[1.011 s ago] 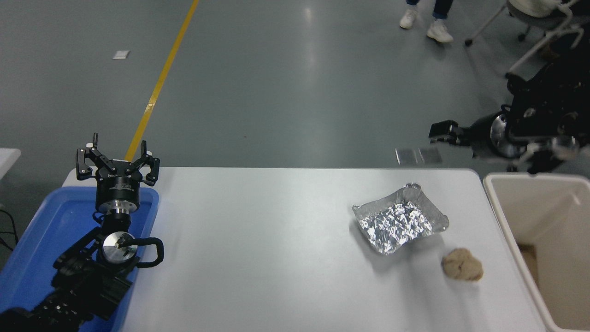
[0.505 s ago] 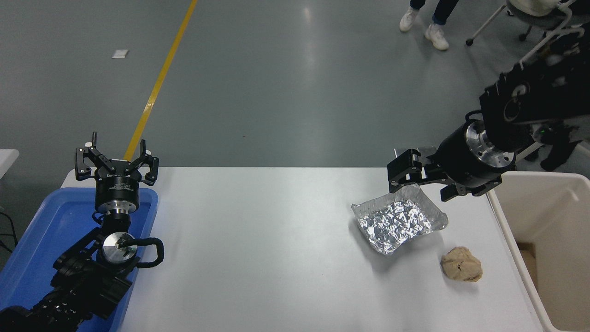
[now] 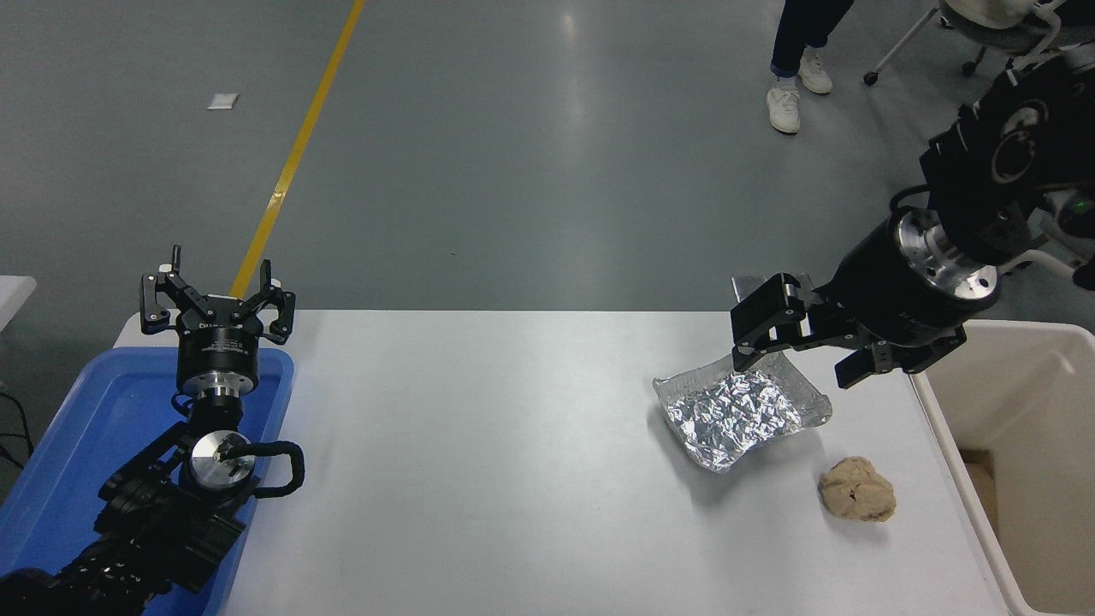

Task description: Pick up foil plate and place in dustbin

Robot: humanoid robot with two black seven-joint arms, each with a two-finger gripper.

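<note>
The foil plate (image 3: 734,412), a shiny crinkled silver tray, lies on the white table (image 3: 479,445) right of centre. My right gripper (image 3: 800,359) is open and hangs over the plate's far right corner; one finger (image 3: 746,340) is at the far rim, the other (image 3: 855,373) is past the plate's right side. I cannot tell whether it touches the foil. The cream-beige dustbin (image 3: 939,411) stands off the table's right edge. My left gripper (image 3: 218,299) is parked, open and empty, at the lower left.
A crumpled tan paper ball (image 3: 857,489) lies in front of the plate, near the dustbin. A blue tray (image 3: 51,479) sits under the left arm at the table's left end. A person's legs (image 3: 796,68) and a chair (image 3: 1001,26) are on the floor beyond.
My right arm has swung in from the right edge and risen over the plate's far right corner, gripper open. The plate has not moved. The person has stepped nearer.
</note>
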